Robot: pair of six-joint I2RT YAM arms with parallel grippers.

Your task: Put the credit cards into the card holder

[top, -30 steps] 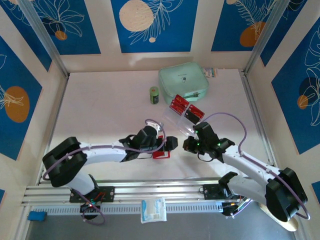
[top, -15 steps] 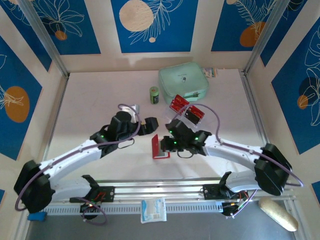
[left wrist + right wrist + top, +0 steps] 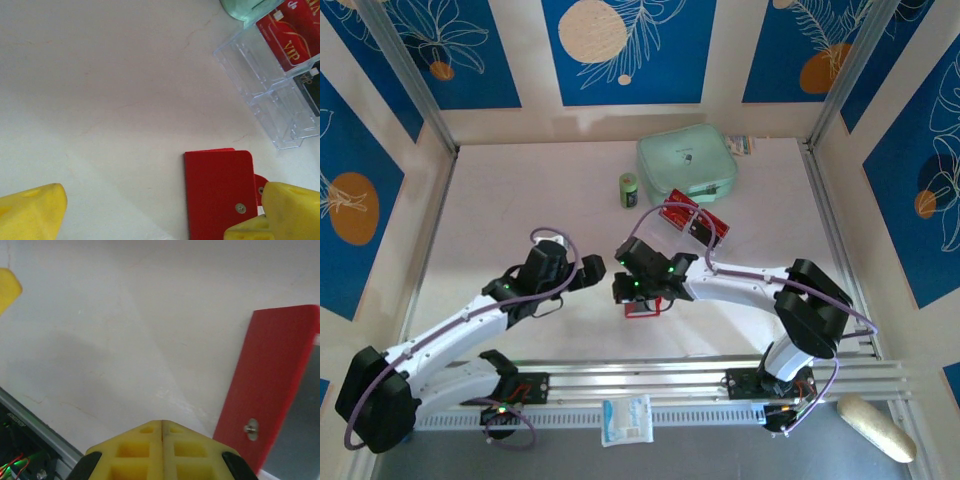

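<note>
The right gripper (image 3: 162, 424) is hovering pinched together, empty, by the card holder (image 3: 272, 380); the left gripper (image 3: 160, 215) is gaping wide. The holder is looking light and floppy, so pinch its edge.

Both your arms, left arm (image 3: 450, 335) and right arm (image 3: 740, 285), have white tube links and chunky black joints. Thin purple cables (image 3: 555, 238) loop along each. Small green lights (image 3: 638, 285) glow on the black wrist housings. Black bases (image 3: 515, 388) carry red and green wiring. Your left gripper (image 3: 161, 200) has smooth yellow plastic fingers (image 3: 30, 212); your right gripper (image 3: 162, 424) has yellow ones too, with square recesses moulded in.
</note>
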